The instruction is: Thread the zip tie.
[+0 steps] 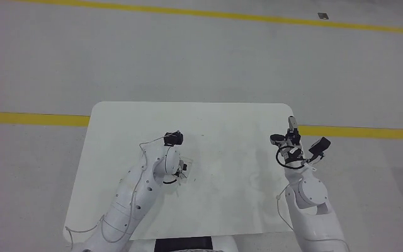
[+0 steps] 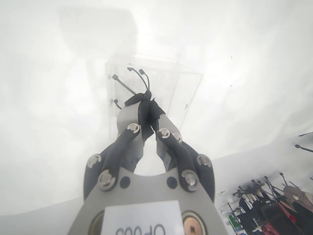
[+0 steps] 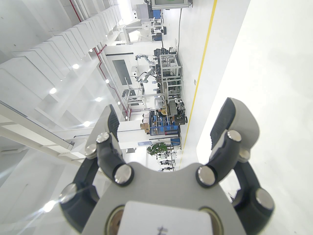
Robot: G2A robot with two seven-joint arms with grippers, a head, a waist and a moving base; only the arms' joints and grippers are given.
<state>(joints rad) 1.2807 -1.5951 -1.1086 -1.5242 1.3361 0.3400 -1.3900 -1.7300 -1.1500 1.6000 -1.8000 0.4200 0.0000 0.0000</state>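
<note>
Thin black zip ties [image 2: 144, 80], four small square heads countable, fanning out from a single bunch. Set against a clear box [image 2: 185, 84] standing on the white table [image 1: 233, 126], heads spread inside it or just above its top; cannot tell which. Pinched along the straps between the clenched tips of the left gripper [image 2: 147, 99], with ragged black wrapping on both fingers [image 2: 137, 100]. Aimed steeply down at the box, left of the table's middle in the top view, forearm rising from the near edge.

Over at the table's right edge, the right gripper [image 3: 171, 117]: spread wide, nothing between the ribbed black pads [image 3: 113, 121]. Turned on its side, well apart from the box and the ties, and pointed out past the table edge along the floor [image 3: 244, 37] and its yellow line [image 3: 204, 57].
</note>
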